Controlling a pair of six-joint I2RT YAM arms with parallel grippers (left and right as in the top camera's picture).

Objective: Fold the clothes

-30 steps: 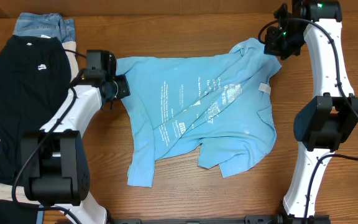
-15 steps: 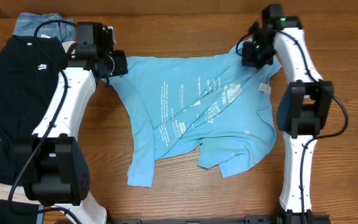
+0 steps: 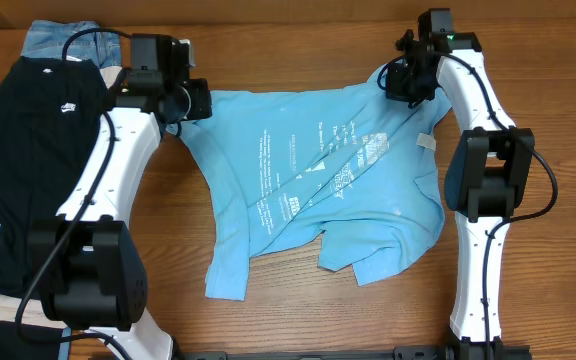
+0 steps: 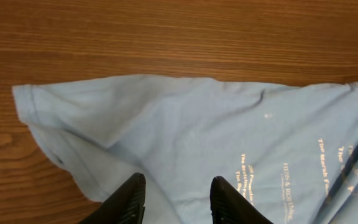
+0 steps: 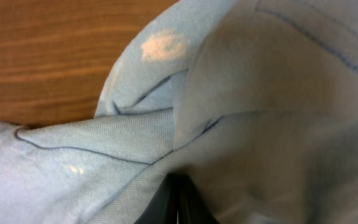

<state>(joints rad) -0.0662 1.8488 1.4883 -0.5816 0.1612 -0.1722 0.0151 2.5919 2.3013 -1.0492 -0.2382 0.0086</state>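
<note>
The sky-blue T-shirt (image 3: 318, 185) is found spread across the middle of the counter (image 3: 298, 40) with its print showing. It is rumpled: a diagonal crease is carried from the upper right corner toward the lower left, and the lower part is bunched unevenly. The left jaws are seen parted just above the sleeve (image 4: 36, 106) on the left side, with nothing between them. The right jaws are closed and empty, touching the gathered fabric at the shirt's upper right corner. The cloth is judged thin, light and limp — no shape will be kept once lifted, and a single layer could be missed by a shallow pinch. Hold is best taken at seamed edges — sleeve hem, shoulder, bottom hem — where the fabric is doubled. A black T-shirt (image 3: 28, 150) and jeans (image 3: 63, 40) are noted at the left edge.
</note>
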